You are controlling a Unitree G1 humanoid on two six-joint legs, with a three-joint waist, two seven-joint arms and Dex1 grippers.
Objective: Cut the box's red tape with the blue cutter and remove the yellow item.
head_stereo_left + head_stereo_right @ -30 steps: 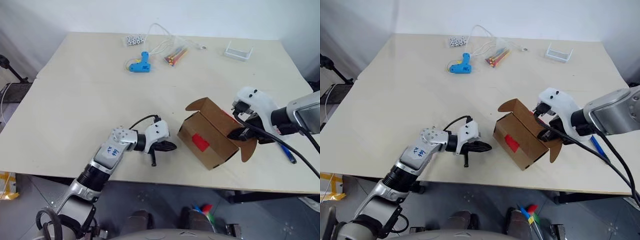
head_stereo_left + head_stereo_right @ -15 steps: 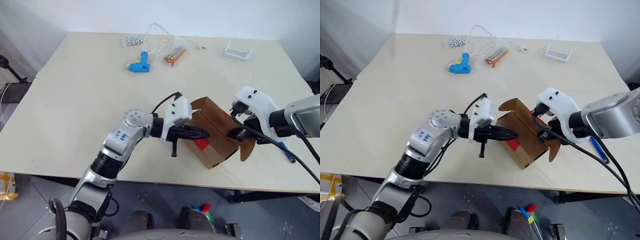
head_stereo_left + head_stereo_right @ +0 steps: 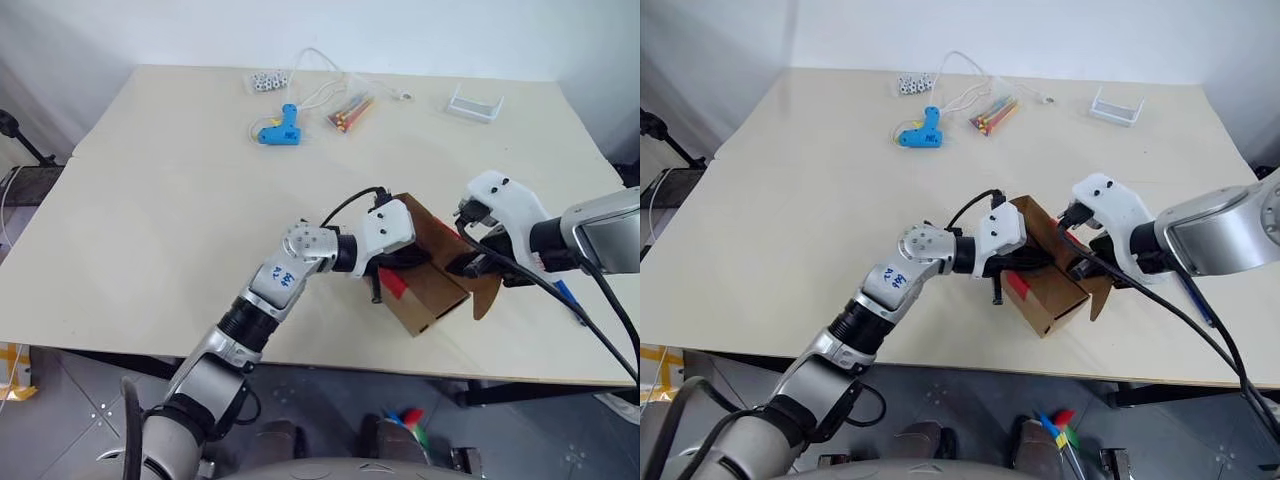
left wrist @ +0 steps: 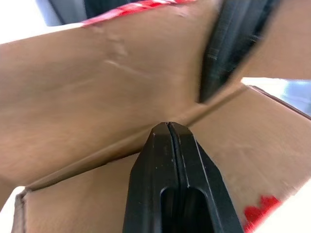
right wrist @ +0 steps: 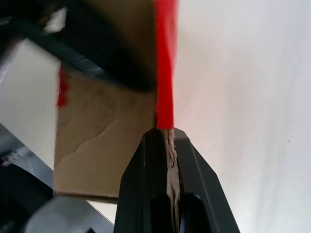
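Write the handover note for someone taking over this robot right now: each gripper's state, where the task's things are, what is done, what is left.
Left gripper: shut, empty, tip pushed in at the box opening under the raised lid.
Right gripper: shut on the lid flap, pinching its red-taped edge and holding it open.
Box: on the table near the front edge, between the arms, lid up. Red tape shows on its front.
Blue cutter: lying on the table under the right arm.
Done: tape appears cut, box open.
Left: find and take out the yellow item, which is hidden from these views.
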